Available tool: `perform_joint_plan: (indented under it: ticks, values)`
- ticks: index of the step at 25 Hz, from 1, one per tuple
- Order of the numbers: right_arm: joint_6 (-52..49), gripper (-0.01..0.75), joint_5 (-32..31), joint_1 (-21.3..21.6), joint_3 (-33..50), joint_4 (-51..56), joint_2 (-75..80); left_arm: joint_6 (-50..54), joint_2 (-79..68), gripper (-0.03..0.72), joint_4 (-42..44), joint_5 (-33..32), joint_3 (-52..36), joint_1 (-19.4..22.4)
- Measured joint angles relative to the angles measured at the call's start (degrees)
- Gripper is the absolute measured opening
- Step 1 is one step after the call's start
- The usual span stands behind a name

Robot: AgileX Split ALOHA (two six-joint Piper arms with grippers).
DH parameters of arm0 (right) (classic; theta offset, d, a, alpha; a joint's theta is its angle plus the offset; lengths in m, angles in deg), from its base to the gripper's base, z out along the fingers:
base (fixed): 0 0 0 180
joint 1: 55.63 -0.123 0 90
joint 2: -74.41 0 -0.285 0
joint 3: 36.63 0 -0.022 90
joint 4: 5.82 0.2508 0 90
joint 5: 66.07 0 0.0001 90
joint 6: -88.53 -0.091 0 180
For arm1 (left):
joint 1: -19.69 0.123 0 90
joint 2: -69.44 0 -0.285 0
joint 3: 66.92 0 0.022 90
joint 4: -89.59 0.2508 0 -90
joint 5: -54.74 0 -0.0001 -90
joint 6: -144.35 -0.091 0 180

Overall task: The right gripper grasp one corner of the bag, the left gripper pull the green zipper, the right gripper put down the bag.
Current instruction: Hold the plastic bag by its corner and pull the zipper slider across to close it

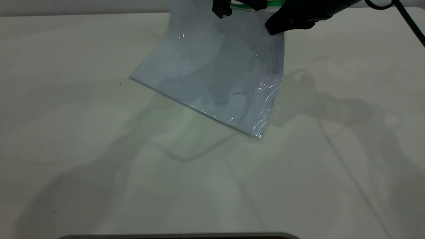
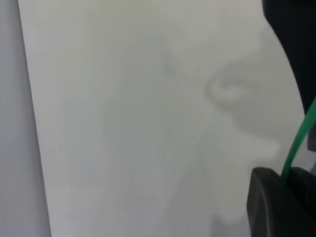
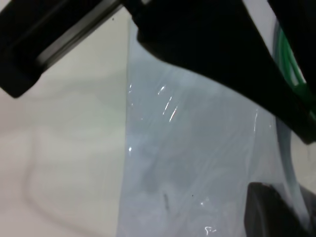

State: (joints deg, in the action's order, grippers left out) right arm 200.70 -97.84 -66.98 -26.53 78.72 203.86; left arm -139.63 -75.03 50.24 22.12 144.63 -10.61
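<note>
The bag [image 1: 215,73], a clear bluish pouch, hangs tilted with its lower edge resting on the pale table [image 1: 83,149] and its upper edge lifted. My right gripper [image 1: 275,28] is shut on the bag's upper right corner; the right wrist view shows the film [image 3: 197,163] running into that gripper [image 3: 294,195]. The green zipper [image 1: 275,3] runs along the raised edge. A little to the left, my left gripper [image 1: 221,12] is shut on it, and in the left wrist view the green strip [image 2: 298,140] enters the closed gripper [image 2: 287,177].
A thick black cable [image 1: 411,23] trails off the right arm at the back right. A dark rounded edge [image 1: 179,236] lies along the table's near side. The table's far edge meets a wall behind the bag.
</note>
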Motion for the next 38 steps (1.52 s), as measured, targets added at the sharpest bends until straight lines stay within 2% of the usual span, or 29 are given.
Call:
perform_joint_plan:
  ticks: [9,17,24,38]
  values:
    - [-0.41,0.034,-1.36,0.65,-0.1,1.22,0.0,4.74,-0.06,0.051,2.83,-1.2,0.0,3.36]
    - [-3.74,0.034,-7.34,7.37,-0.11,0.02,0.0,9.33,-0.06,0.051,8.0,-0.51,0.07,4.99]
    - [-5.28,0.034,-8.65,12.57,-0.11,-1.78,0.0,14.87,-0.18,0.051,12.85,-1.57,0.07,6.84]
    - [-5.58,0.034,-8.79,12.64,-0.11,-2.31,0.0,27.1,-0.28,0.053,24.49,-7.81,0.14,11.55]
